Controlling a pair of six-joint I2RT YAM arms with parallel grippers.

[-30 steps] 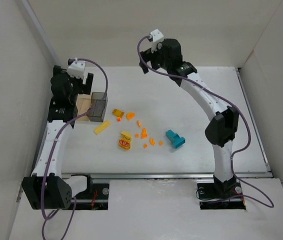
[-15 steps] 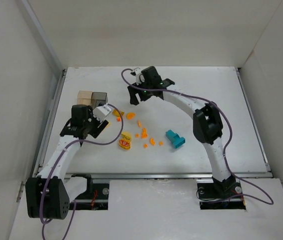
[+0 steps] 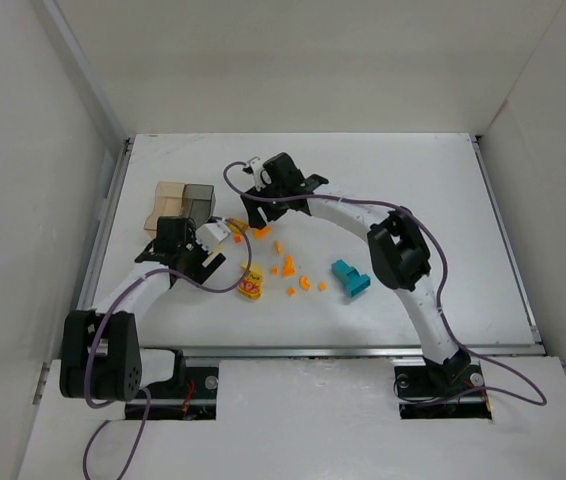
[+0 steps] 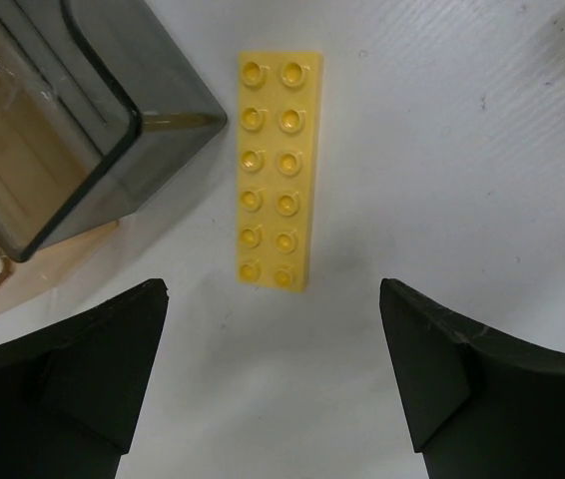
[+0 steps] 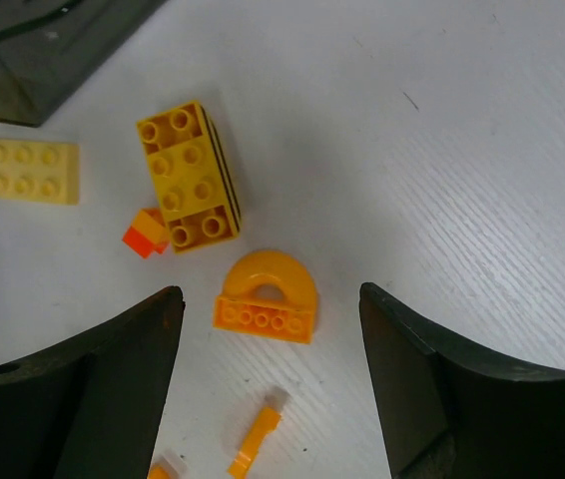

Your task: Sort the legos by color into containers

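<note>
My left gripper [image 3: 206, 258] is open, low over the table, its jaws wide apart. A flat yellow lego plate [image 4: 279, 170] lies just ahead of the gap between them [image 4: 273, 297]. The smoky grey container [image 4: 63, 110] and the amber container [image 4: 13, 284] stand to its left, adjoining [image 3: 185, 198]. My right gripper [image 5: 271, 292] is open around an orange arch piece [image 5: 268, 296], not touching it. A yellow-orange brick [image 5: 188, 178] and a small orange bit [image 5: 143, 232] lie beyond it. The teal-blue block [image 3: 350, 278] and the yellow piece with red marks [image 3: 251, 283] lie nearer the front.
Several tiny orange bits [image 3: 288, 268] are scattered mid-table. An orange stick-like piece [image 5: 258, 439] lies below the arch. White walls enclose the table on the left, back and right. A metal rail [image 3: 323, 350] runs along the front edge.
Both arms came down from a raised pose to the table. The left gripper moved from the containers to over the yellow plate. The right gripper moved left over the arch piece.
</note>
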